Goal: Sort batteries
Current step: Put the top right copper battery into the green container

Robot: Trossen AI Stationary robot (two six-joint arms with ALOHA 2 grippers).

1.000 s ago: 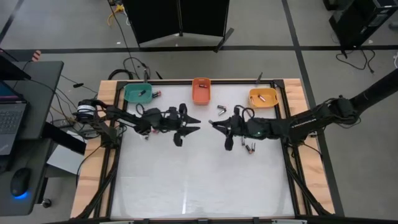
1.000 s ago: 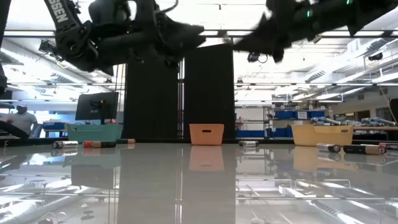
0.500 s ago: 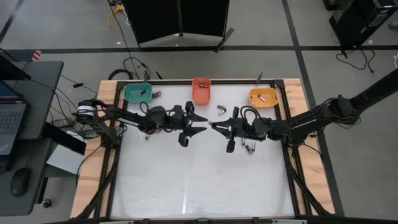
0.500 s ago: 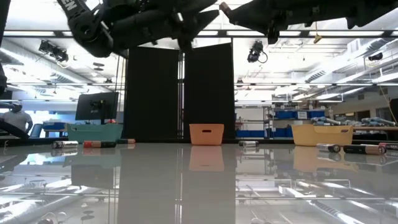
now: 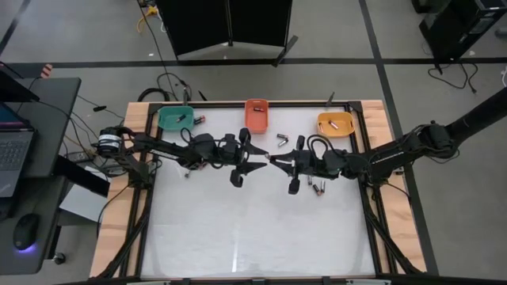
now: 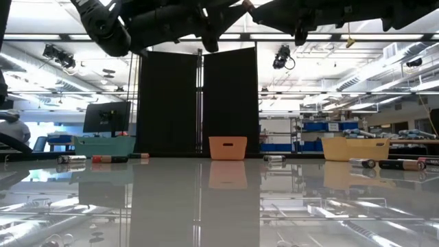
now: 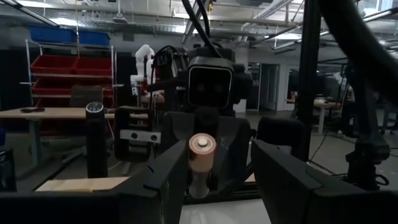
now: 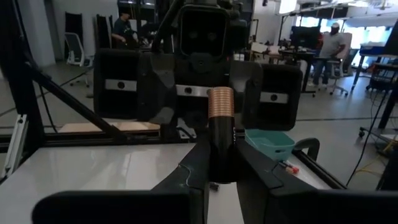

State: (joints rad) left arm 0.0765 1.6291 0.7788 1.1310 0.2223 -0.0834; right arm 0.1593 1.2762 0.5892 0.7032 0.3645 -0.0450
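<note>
A battery (image 8: 219,115) with a black body and a copper-coloured end is held in my right gripper (image 5: 274,161), high above the middle of the table. My left gripper (image 5: 260,158) faces it from the table's left, open. In the left wrist view the battery (image 7: 201,154) shows end-on between the left fingers, with a gap on each side. Loose batteries lie on the table near the orange bin (image 5: 281,140), under the right arm (image 5: 318,188) and under the left arm (image 5: 188,173). My right gripper pinches the battery's black body (image 8: 221,149) between its two fingers. The fingers come level from the table's right and lie along the battery. Its copper end (image 8: 219,104) sticks out past the fingertips toward my left gripper. The battery is lifted clear of the table.
Three bins stand along the far edge: green (image 5: 176,119), orange (image 5: 257,115) and yellow (image 5: 335,123), each with something small inside. Two batteries lie beside the green bin. The near half of the white table (image 5: 253,229) is bare.
My left gripper has gone up and toward the table's right, closer to my right gripper. My right gripper has tipped its fingers up to level with the battery still in them.
</note>
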